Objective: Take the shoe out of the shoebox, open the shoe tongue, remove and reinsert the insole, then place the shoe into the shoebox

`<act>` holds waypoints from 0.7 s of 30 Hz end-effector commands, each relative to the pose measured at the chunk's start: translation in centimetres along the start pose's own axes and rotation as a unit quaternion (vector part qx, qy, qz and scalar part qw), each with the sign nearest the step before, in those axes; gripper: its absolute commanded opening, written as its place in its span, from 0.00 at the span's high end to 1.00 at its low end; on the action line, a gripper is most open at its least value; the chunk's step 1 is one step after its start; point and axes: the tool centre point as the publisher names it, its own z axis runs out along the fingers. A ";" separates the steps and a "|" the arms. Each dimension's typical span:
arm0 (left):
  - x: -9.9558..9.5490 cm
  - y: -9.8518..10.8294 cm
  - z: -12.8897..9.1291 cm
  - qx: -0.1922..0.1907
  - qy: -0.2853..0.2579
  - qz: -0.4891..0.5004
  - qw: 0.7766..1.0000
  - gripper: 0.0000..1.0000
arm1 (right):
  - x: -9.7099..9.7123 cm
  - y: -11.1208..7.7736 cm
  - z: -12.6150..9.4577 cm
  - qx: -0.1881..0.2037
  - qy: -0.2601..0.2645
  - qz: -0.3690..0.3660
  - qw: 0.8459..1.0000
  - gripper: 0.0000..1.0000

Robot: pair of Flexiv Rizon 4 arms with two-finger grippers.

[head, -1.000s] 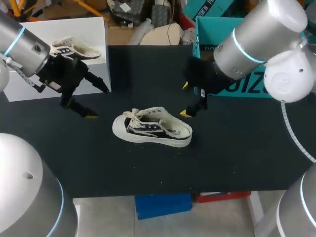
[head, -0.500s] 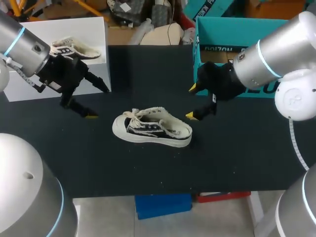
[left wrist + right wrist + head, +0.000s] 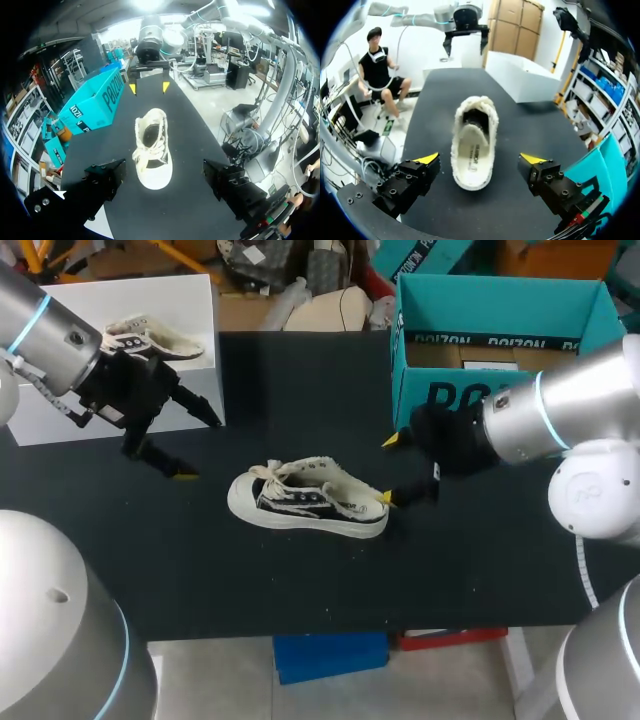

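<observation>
Yellow-tipped and spread wide, my right claw hangs at the heel of the shoe, which stands on its sole in the middle of the table, outside the teal box. One tip sits just beside the heel. I judge that advancing off-centre would shove or spin the shoe instead of straddling it. My left claw, also wide, waits well off the toe. The shoe is dark canvas with a white sole, frayed cream collar, loose laces and a pale insole in place.

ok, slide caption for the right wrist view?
Open right gripper facing the heel of the shoe on the black table.
</observation>
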 end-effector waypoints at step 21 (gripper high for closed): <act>0.0 0.1 0.1 0.000 -0.001 0.001 1.000 0.00 | 1.0 -3.5 5.7 -0.117 0.008 0.028 0.993 0.00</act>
